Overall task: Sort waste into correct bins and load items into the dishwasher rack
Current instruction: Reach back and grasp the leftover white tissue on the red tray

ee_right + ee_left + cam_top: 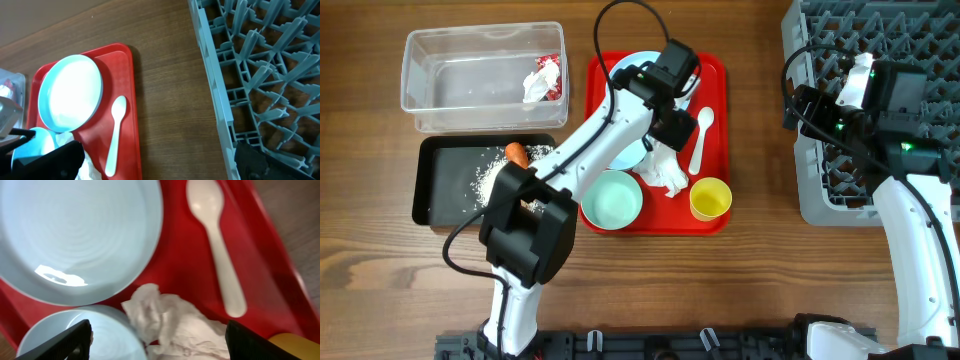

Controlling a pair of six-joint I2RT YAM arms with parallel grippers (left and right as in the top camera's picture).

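- Left gripper (158,342), jaws spread, hovers over the crumpled white tissue (170,325) on the red tray (182,270)
- Right gripper (155,162), jaws wide, empty, hangs right of the red tray

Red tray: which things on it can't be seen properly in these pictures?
- Light blue round plate: overhead, mostly hidden under the left arm.
- Pale blue bowl: left wrist view, cut off by the bottom edge.
- Small yellow cup: left wrist view, only a sliver at the corner.
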